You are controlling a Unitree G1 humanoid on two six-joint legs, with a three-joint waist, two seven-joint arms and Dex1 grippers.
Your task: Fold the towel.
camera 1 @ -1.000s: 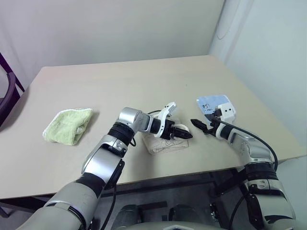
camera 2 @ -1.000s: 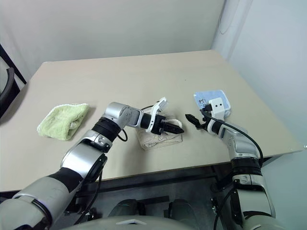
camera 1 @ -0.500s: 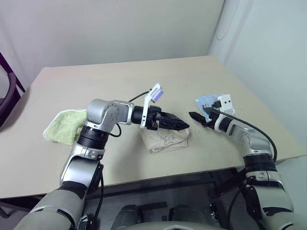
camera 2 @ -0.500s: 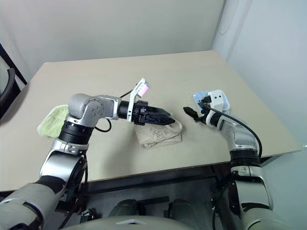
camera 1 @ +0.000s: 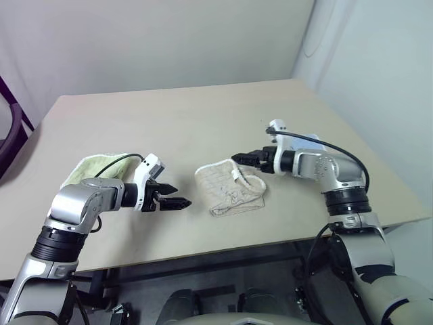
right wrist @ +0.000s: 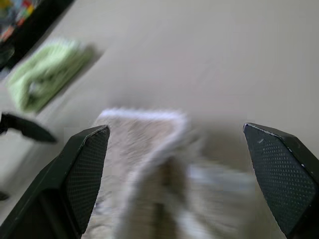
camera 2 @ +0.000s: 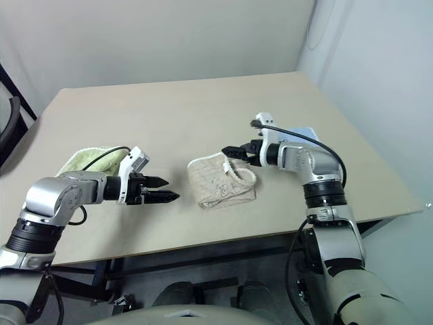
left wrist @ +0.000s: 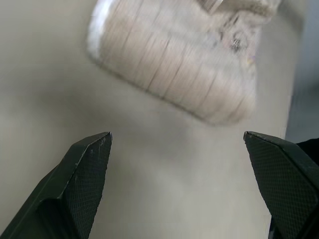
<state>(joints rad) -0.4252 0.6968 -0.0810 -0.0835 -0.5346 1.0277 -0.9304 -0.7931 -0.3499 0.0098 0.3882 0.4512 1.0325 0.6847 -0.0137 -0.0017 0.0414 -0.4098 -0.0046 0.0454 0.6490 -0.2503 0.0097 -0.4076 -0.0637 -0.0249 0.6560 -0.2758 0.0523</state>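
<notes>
The towel [camera 1: 230, 189] lies bunched in a rough fold near the front middle of the table [camera 1: 203, 122], with its white cord edge and small loop at the side facing the right gripper. Dark marks show on its top, too small to read. How many layers the fold has cannot be told.

The left gripper [camera 1: 177, 201] hangs to the left of the towel, well apart from it, pointing toward it. Its jaws stand wide and hold nothing; in the left wrist view both fingers [left wrist: 84, 184] frame bare tabletop with the towel beyond, blurred.

The right gripper [camera 1: 245, 159] is at the towel's far right edge, just over the cloth. Its jaws are wide too. Whether a fingertip touches the towel cannot be made out, and the right wrist view is smeared there.

A green towel [camera 1: 91, 170] lies left of the tan one, partly hidden behind the left arm. A blue cloth [camera 2: 306, 133] to the right is almost wholly covered by the right arm.
</notes>
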